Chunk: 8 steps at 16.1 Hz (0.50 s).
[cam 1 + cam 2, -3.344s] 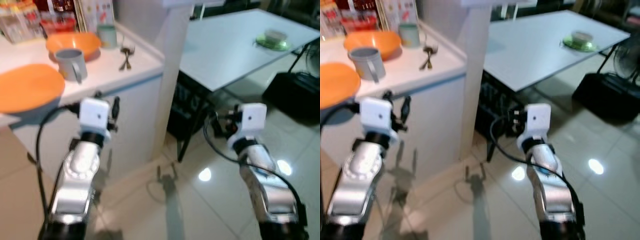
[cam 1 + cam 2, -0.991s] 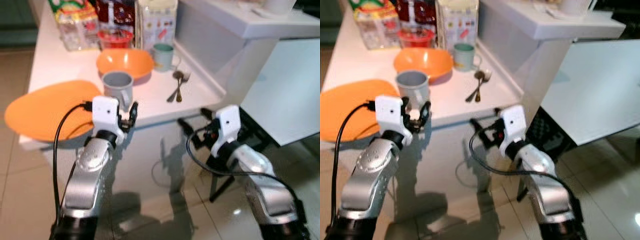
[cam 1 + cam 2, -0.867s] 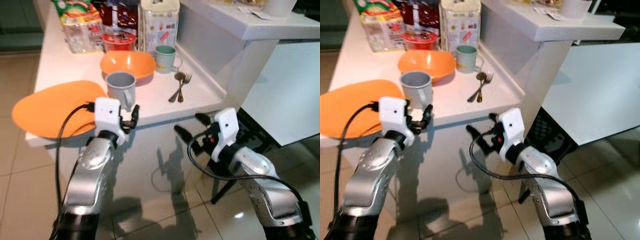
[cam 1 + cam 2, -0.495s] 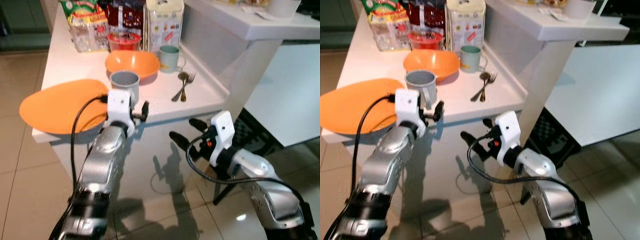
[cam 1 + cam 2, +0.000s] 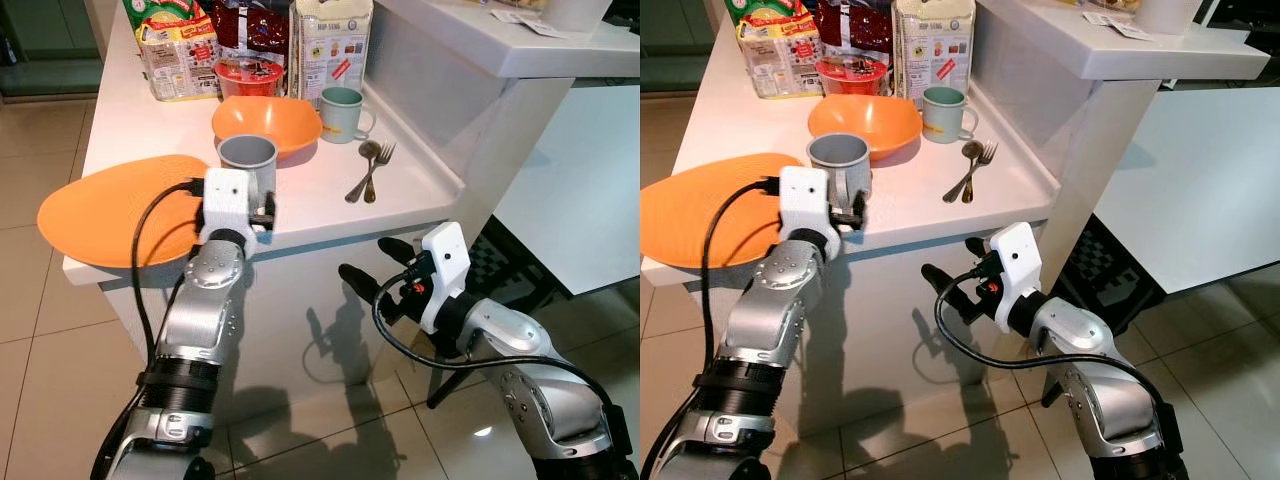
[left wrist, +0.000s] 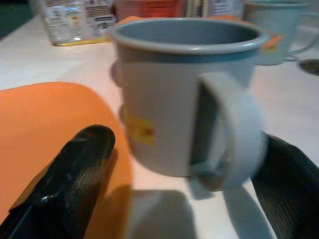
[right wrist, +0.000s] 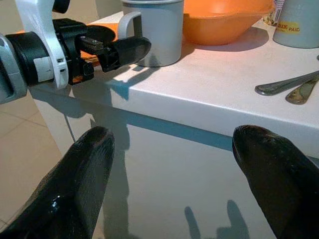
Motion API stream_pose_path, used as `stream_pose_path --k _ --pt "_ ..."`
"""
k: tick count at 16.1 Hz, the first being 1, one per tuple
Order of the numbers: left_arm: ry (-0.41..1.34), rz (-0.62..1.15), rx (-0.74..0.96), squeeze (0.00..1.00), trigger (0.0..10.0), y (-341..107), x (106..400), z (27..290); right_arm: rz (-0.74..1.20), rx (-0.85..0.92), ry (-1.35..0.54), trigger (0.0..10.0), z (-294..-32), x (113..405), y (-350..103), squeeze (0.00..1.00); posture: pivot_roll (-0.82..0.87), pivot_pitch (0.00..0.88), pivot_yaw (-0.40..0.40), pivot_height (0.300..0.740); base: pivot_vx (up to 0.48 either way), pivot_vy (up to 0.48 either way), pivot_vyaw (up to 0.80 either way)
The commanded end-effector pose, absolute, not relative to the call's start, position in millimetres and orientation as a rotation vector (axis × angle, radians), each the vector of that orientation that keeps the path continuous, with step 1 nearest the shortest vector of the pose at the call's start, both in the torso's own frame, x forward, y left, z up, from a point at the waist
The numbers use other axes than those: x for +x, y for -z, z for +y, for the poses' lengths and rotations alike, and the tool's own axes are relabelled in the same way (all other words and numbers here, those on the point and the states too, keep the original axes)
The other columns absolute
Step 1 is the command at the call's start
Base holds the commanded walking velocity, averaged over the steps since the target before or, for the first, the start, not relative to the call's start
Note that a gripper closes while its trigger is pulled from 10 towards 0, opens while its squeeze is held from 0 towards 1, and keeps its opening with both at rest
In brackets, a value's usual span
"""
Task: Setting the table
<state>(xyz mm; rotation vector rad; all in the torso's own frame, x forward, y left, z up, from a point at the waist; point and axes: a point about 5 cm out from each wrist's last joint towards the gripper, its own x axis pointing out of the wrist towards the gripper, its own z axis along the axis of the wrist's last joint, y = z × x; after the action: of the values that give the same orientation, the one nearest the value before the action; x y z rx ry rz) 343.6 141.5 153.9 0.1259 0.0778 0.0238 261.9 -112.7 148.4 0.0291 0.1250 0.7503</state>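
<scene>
My left gripper point(image 6: 184, 199), jaws spread and empty, faces the upright grey mug point(image 6: 184, 94) handle-first on the desk point(image 5: 310, 205); right gripper point(image 7: 184, 174) waits open, farther off.

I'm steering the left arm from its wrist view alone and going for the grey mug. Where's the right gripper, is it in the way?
Observer: No. The right gripper hangs open below the counter edge, off to the right of the mug.
Operator: Good. Is the orange plate fully on the counter?
Observer: No, the plate overhangs the counter's left edge, so a nudge could tip it off.
</scene>
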Motion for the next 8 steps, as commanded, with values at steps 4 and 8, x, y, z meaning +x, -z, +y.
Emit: stream_pose_path --k 4,8 --pt "-0.027 0.011 0.127 0.0 0.0 -164.5 347.8 138.9 0.127 0.025 -0.763 10.0 -111.3 258.8 -148.4 0.0 0.01 0.0 -0.068 0.74 0.0 0.0 0.0" --pt "-0.016 0.01 0.12 0.0 0.0 -163.7 348.2 137.5 0.127 0.023 -0.762 10.0 -110.9 259.0 -147.9 0.0 0.01 0.0 -0.066 0.74 0.0 0.0 0.0"
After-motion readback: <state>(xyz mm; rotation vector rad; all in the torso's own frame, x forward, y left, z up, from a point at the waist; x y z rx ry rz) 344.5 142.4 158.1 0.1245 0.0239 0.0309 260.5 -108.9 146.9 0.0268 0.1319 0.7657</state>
